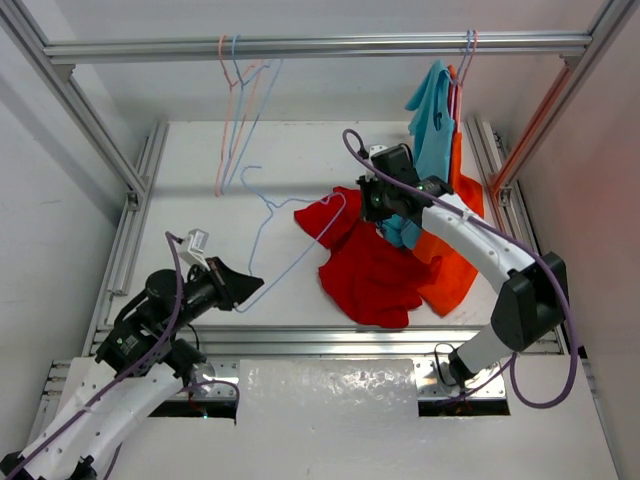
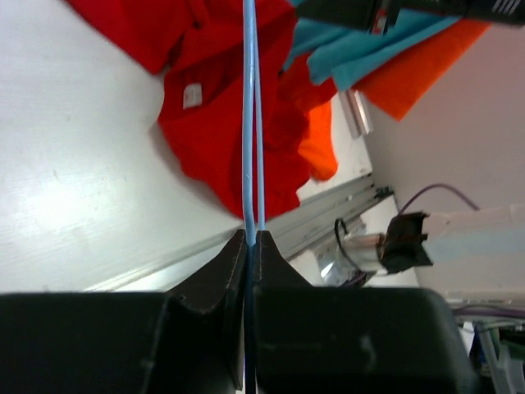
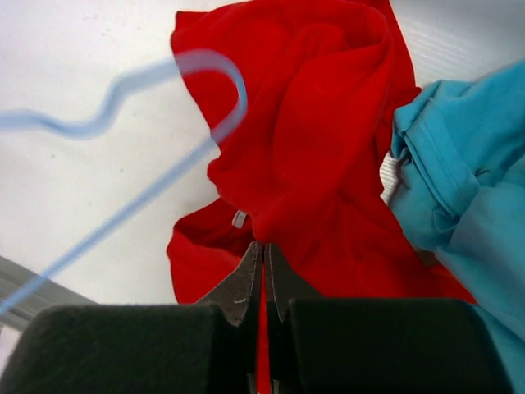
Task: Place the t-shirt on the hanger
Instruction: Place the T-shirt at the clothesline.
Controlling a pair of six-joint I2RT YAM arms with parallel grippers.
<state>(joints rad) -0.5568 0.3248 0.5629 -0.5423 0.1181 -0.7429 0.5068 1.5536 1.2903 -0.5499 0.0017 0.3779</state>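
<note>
Two grippers are working. The left gripper (image 2: pixel 250 238), by the table's (image 1: pixel 200 180) near left edge, is pinching one end of the hanger (image 2: pixel 248 98). The right gripper (image 3: pixel 264 246), nearer the right edge, is clamping a fold of the t-shirt (image 1: pixel 375 275). With the hanger's far end at the t-shirt's edge, the right should be lifting the fabric open while the left is sliding the wire in level. One t-shirt is lying on the table and one hanger is held above it. One blue shirt (image 1: pixel 435 110) and one orange shirt (image 1: pixel 455 275) are hanging far right, and at least two bare hangers (image 1: pixel 232 110) are dangling far left.
</note>
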